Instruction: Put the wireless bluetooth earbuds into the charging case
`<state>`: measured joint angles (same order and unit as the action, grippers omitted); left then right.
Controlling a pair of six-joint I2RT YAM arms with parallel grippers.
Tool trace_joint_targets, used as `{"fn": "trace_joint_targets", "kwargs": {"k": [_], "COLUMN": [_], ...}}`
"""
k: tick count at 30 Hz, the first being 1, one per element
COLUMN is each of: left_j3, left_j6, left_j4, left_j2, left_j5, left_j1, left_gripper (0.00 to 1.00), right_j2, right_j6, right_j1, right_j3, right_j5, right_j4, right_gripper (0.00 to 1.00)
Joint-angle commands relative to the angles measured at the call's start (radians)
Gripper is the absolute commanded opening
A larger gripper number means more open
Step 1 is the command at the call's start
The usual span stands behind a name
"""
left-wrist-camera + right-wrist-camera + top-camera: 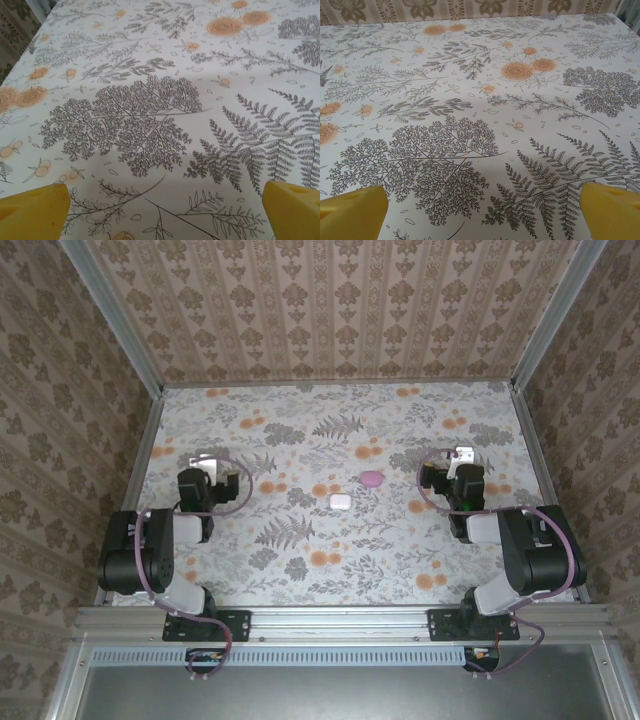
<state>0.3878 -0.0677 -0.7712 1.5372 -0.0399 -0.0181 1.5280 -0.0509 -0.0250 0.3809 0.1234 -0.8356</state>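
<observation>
Folded at the elbows, both arms tucked low near their bases, wrists aimed forward. Left hand (205, 462) and right hand (462, 456) well apart, each with yellow fingertips (35, 212) spread wide, holding nothing.

The table cover (300, 570) is being seen as a smooth, matt printed sheet; cloth and paper are not being told apart. The walls (330, 310) are being lined with matt patterned wallpaper. The frame rail (340, 618) is being shown as pale brushed metal. The left arm (140, 555) and right arm (535, 550) are being cased in black and grey plastic with a slight sheen. The fingertips (35, 212) of the left gripper (162, 215) and the right gripper (482, 212) are being shown in matt yellow plastic. The pinkish-purple object (371, 479) and white charging case (340, 501) are being seen as smooth.
</observation>
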Motion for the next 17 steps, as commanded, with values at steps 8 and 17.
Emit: {"fn": "trace_joint_targets", "kwargs": {"k": [8,17], "left_j3": [0.019,0.020], "left_j6": [0.018,0.017], "left_j4": [-0.069,-0.068], "left_j2": [-0.005,-0.004], "left_j5": [0.005,0.004], "left_j1": [-0.005,-0.006], "left_gripper": [1.00,1.00], "right_j2": [0.002,0.003], "right_j6": [0.010,0.010], "right_j1": [-0.007,-0.007], "right_j3": [0.018,0.019], "right_j5": [0.016,0.015], "right_j4": [-0.035,-0.033], "right_gripper": [1.00,1.00]}}
